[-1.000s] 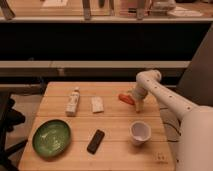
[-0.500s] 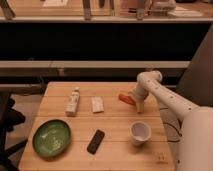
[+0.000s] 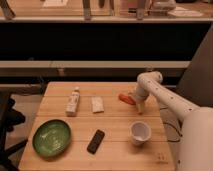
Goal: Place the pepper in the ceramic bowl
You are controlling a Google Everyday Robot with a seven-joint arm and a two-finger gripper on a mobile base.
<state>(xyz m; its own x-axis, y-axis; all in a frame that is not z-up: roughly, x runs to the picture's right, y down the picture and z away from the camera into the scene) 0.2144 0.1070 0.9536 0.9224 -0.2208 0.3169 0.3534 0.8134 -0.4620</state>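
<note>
Change since earlier frames: nothing visibly moved; arm, pepper and all desk items sit as they did a second ago.
Green ceramic bowl [image 3: 51, 137]: near the front-left corner of the desk [image 3: 120, 155], upright, nothing in it.
White bottle [image 3: 73, 101]: lying on its side toward the back-left part, well apart from the bowl.
White packet [image 3: 97, 104]: just beside the bottle on its right, flat on the wood.
Black phone-like slab [image 3: 96, 141]: near the front edge, between bowl and cup.
White cup [image 3: 140, 133]: upright, front-right part, below the arm.
Pepper [image 3: 126, 98]: small orange-red piece near the right edge, back half of the desk, at the tip of the arm.
Gripper [image 3: 136, 103]: low at the pepper, touching or just beside it; the fingers are wide apart and do not grip it.
Step in hand: judged to be the pickup, with the pepper still at desk level and well apart from the bowl.
Next move calls for: a sure grip, a lift clear of the cup and slab, then a long carry toward the front-left corner and release over the bowl.
</note>
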